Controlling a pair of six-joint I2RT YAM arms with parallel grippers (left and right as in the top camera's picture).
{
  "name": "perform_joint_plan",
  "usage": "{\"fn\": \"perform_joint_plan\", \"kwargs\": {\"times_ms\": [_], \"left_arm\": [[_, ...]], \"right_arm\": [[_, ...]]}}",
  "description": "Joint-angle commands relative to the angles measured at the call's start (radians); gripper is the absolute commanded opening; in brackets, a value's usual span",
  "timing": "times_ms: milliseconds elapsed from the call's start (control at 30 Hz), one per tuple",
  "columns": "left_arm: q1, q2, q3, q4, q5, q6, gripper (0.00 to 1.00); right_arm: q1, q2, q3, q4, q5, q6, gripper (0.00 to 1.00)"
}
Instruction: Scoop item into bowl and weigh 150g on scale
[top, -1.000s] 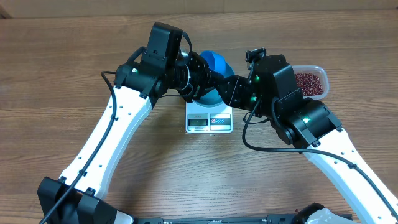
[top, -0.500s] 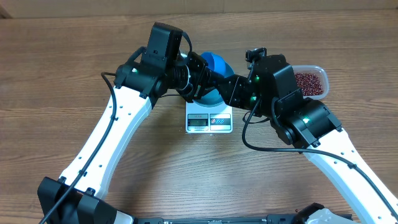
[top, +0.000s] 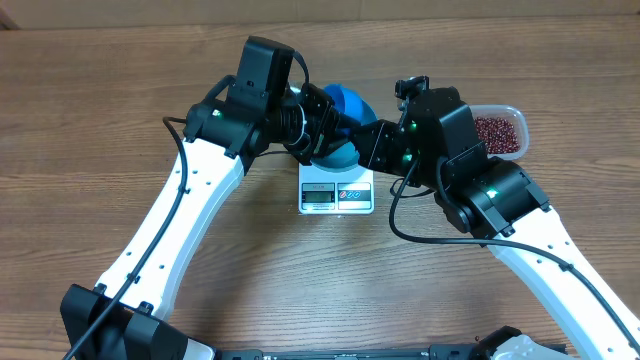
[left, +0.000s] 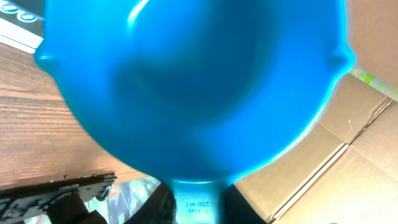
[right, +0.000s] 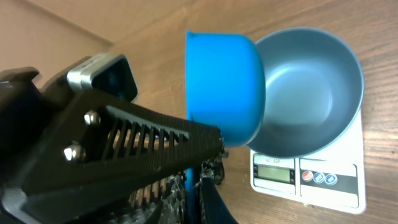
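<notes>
Overhead: we see both arms meeting over the scale (top: 337, 196). The bowl (top: 338, 156) sits on it, mostly hidden, and the blue scoop (top: 347, 100) shows just beyond. The beans (top: 497, 132) lie in the clear tub (top: 522, 120), right of the scale. The left gripper (top: 318, 130) and right gripper (top: 366, 140) are close together.
Left wrist: the scoop cup fills the view and its handle runs between the fingers. We cannot tell if they pinch it.
Right wrist: the jaws are together on the scoop handle, with the cup overlapping the bowl's rim.
</notes>
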Motion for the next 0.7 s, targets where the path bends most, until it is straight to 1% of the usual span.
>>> {"fn": "perform_joint_plan", "kwargs": {"times_ms": [0,33,133,167,233,333,433,533,667], "left_arm": [[-0.007,-0.003,0.016,0.002,-0.042,0.001,0.51],[-0.007,-0.003,0.016,0.002,-0.058,0.014,0.63],[-0.007,-0.003,0.016,0.003,-0.092,0.088,0.82],[-0.007,-0.003,0.016,0.003,-0.098,0.121,0.88],[-0.005,-0.003,0.016,0.012,-0.116,0.199,0.94],[-0.003,-0.003,0.016,0.054,-0.14,0.373,0.99],[0.001,-0.003,0.016,0.072,-0.14,0.5,1.0],[0.013,-0.003,0.016,0.072,-0.143,0.597,1.0],[0.035,-0.003,0.016,0.071,-0.148,0.756,1.0]], "right_arm": [[0.003,0.005,0.023,0.007,0.026,0.0,0.04],[0.003,0.005,0.023,0.003,0.038,0.0,0.04],[0.003,0.005,0.023,-0.004,0.055,-0.061,0.04],[0.003,0.005,0.023,-0.007,0.055,-0.089,0.04],[0.003,0.005,0.023,-0.017,0.071,-0.137,0.04],[-0.013,0.005,0.033,-0.054,0.1,-0.189,0.04],[-0.049,0.005,0.081,-0.142,0.099,-0.22,0.04],[-0.096,0.012,0.185,-0.273,0.1,-0.28,0.04],[-0.159,0.066,0.408,-0.487,0.101,-0.386,0.04]]}}
